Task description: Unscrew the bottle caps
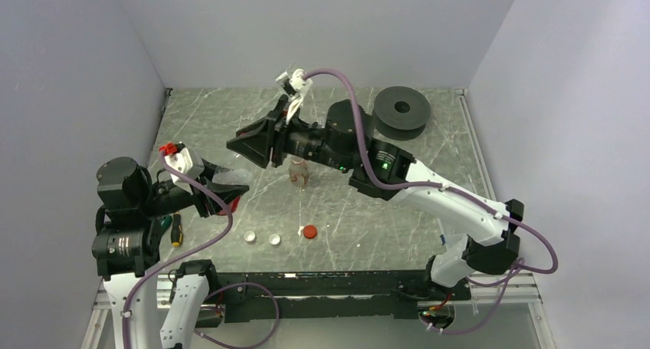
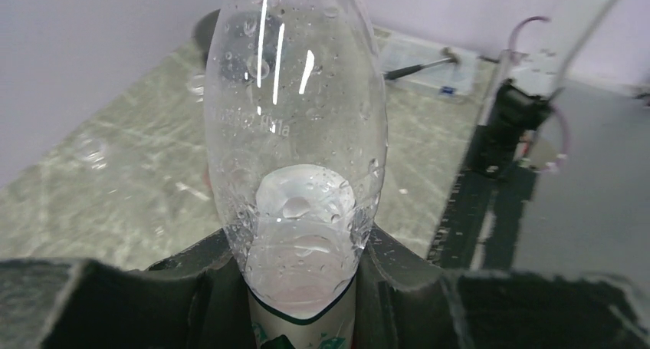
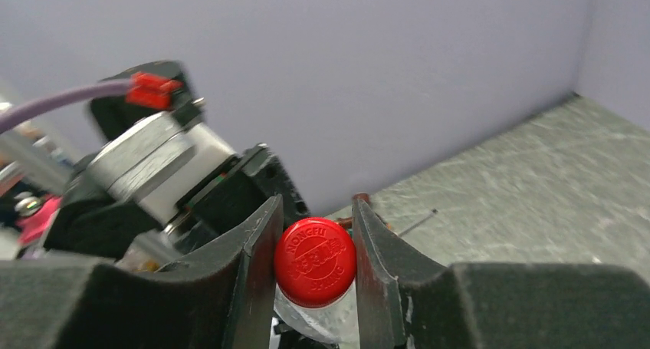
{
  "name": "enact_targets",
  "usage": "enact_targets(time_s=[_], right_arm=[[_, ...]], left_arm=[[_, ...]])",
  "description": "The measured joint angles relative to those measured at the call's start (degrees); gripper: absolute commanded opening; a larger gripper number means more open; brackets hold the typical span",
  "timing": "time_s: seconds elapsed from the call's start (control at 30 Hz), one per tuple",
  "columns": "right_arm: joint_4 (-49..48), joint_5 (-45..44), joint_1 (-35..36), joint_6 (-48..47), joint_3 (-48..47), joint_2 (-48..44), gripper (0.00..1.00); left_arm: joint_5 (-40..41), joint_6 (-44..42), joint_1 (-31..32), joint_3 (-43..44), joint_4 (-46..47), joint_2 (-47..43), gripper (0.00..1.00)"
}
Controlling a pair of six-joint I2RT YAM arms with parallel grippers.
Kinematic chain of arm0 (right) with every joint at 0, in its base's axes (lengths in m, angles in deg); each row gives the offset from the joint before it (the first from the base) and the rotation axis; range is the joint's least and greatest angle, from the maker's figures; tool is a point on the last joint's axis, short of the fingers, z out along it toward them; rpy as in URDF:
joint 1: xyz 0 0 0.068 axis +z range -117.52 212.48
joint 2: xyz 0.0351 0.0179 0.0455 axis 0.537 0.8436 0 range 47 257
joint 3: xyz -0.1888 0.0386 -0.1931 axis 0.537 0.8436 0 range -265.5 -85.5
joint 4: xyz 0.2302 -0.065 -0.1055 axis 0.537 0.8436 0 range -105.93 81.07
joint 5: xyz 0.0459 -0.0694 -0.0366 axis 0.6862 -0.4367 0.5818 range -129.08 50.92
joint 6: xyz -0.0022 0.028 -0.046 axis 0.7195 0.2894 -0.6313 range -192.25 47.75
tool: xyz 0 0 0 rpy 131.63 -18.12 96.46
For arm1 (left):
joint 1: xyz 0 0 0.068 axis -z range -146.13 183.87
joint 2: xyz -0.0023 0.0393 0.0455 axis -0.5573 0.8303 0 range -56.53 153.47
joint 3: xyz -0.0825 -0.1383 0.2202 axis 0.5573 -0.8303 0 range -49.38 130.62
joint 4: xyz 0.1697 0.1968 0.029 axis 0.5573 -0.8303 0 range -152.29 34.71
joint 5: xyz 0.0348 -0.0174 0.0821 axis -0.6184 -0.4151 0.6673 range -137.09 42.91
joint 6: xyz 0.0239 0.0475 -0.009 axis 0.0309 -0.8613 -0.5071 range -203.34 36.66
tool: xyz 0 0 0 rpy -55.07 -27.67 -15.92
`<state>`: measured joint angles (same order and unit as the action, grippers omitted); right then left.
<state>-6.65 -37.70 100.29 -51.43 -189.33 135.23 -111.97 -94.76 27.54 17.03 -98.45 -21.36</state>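
Observation:
My left gripper [image 1: 222, 189] is shut on a clear bottle [image 1: 222, 175] and holds it off the table, neck toward the right arm. In the left wrist view the bottle [image 2: 295, 134] sits between my fingers [image 2: 398, 280], wet inside, with a label at its lower end. My right gripper [image 1: 239, 146] is closed around this bottle's red cap [image 3: 315, 262]; in the right wrist view both fingers [image 3: 257, 249] press its sides. A second small bottle [image 1: 299, 171] with a reddish label stands upright mid-table. Three loose caps lie near the front: two white [image 1: 249, 237] [image 1: 274, 240] and one red [image 1: 309, 232].
A big black spool disc [image 1: 402, 111] stands at the back right. A screwdriver [image 1: 176, 228] lies by the left arm's base. Grey walls close the table [image 1: 429, 234] on three sides.

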Motion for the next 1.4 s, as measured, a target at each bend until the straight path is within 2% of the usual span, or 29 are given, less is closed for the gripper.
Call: enact_targets(time_s=[0.13,0.23,0.27,0.3,0.33,0.37,0.4,0.5,0.57,0.73,0.83,0.93,1.07,1.2,1.37,1.4], right_arm=[[-6.36,13.16,-3.04,0.00,5.51,-3.65,0.00],[-9.46,20.87,-4.52,-0.09,6.27,-4.11,0.00],[-9.94,22.93,-4.85,-0.11,6.27,-4.09,0.05],[-10.19,23.98,-5.03,-0.17,6.27,-4.09,0.20],[-10.36,24.81,-5.14,-0.31,6.27,-4.09,0.42],[-10.43,25.07,-5.16,-0.33,6.27,-4.07,0.59],[-10.21,24.83,-5.14,-0.33,6.14,-4.02,0.71],[-7.32,19.69,-5.35,-0.55,4.46,-3.69,0.93],[-5.46,14.56,-5.49,-0.46,3.48,-3.69,0.98],[-1.90,-1.49,-2.75,-0.33,2.43,-3.76,0.99],[2.16,-8.98,0.39,-0.28,-1.49,-2.10,0.97],[4.87,-13.62,2.49,-0.24,-6.97,0.92,0.96],[5.66,-15.43,2.84,-0.15,-7.54,2.23,0.92],[5.79,-15.47,2.82,0.37,-4.81,2.16,0.81],[4.31,-14.95,2.84,2.03,-1.84,1.97,0.61],[3.91,-14.43,2.82,2.43,-1.55,1.88,0.53]], left_arm=[[-7.96,2.80,0.07,1.68,-1.05,1.92,0.00],[-12.57,4.85,0.04,2.75,-1.31,2.71,0.00],[-13.25,5.25,0.04,2.84,-1.29,2.69,0.00],[-14.03,5.97,0.04,2.89,-1.29,2.62,0.00],[-14.45,6.27,0.04,2.93,-1.31,2.54,0.00],[-14.47,6.45,0.04,2.93,-1.31,2.40,0.00],[-14.27,6.54,0.04,2.93,-1.36,2.23,0.00],[-12.02,6.03,0.04,2.93,-1.60,1.36,0.00],[-9.09,5.07,0.04,2.93,-1.92,0.50,0.00],[0.50,0.96,0.04,1.90,-1.70,-2.03,0.00],[5.60,-1.03,0.04,0.70,-1.66,-2.62,0.00],[9.35,-1.77,0.04,-0.11,-1.73,-2.60,0.00],[10.82,-2.25,0.04,-0.22,-1.68,-2.62,0.00],[10.80,-2.21,0.04,-0.39,-0.96,-2.86,0.00],[10.71,-1.57,0.04,-0.76,-1.09,-2.95,0.00],[10.60,-1.42,0.04,-0.87,-1.09,-2.93,0.00]])
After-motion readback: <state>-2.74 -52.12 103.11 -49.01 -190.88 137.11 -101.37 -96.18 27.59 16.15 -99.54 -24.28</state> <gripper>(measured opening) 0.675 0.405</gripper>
